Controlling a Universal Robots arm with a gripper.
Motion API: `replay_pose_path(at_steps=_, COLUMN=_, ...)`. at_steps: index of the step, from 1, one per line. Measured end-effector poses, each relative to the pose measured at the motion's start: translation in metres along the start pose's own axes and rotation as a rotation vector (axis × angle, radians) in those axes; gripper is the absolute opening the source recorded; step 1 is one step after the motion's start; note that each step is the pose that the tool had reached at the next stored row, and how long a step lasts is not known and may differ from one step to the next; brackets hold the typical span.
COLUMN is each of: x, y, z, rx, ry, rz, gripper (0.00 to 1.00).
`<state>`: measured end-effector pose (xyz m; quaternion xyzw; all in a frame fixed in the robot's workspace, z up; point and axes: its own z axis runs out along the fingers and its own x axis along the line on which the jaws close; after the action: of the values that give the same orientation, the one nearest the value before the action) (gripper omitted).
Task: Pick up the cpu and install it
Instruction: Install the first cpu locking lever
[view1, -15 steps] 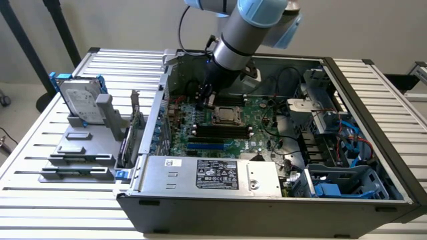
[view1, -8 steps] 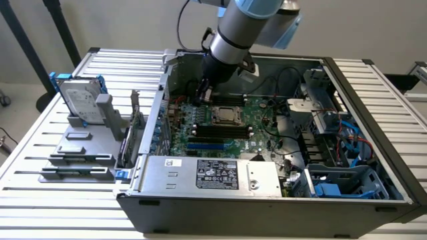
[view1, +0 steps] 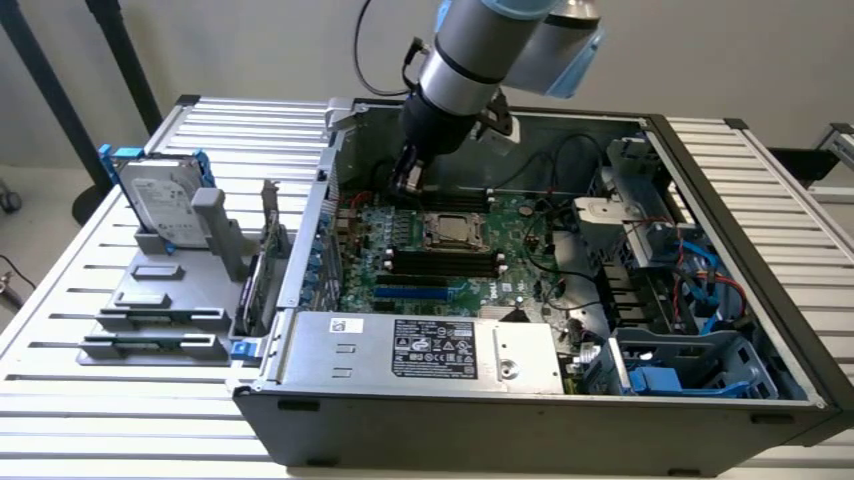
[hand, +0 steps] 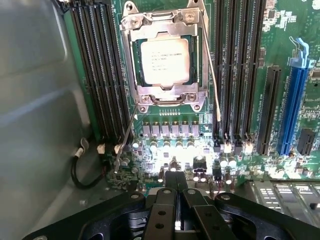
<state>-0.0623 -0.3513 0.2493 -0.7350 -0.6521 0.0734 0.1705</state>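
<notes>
From my station, I see the gripper (hand: 176, 197) with its two black fingers pressed flat together. It hangs over the row of small capacitors (hand: 167, 130) just beside the processor socket. Whether the tips touch the board I cannot tell.

In the exterior view the gripper (view1: 406, 183) is down inside the open computer case (view1: 534, 420), between the socket and the case's far wall.

The cpu (hand: 165, 61) lies flat in the socket, silver top up, with the metal retention frame (hand: 167, 97) around its edges (the printing on the lid is too faint for me to read). In the exterior view the cpu (view1: 450, 228) sits near the middle of the green motherboard (view1: 514, 270).

Black memory slots (hand: 100, 75) run along both sides of the socket, and a blue expansion slot (hand: 292, 95) lies farther out.

The power supply (view1: 427, 350) fills the left and middle of the case's near edge. Outside the case, on the exterior view's left, a hard drive (view1: 160, 205) in a blue frame stands upright in a grey holder on the slatted table (view1: 80, 420).
</notes>
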Motion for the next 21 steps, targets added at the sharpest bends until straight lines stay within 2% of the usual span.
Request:
replay_pose_path(at_steps=16, x=0.0000, y=0.0001, z=0.0001, rx=-0.0308, ry=0.0934, rz=0.251, gripper=0.11)
replay_pose_path(at_steps=19, x=-0.0001, y=-0.0002, z=0.0001, rx=-0.0347, ry=0.1090, rz=0.287, gripper=0.11)
replay_pose_path(at_steps=21, x=-0.0006, y=-0.0022, z=0.0005, rx=-0.0337, ry=0.1183, rz=0.293, gripper=0.11)
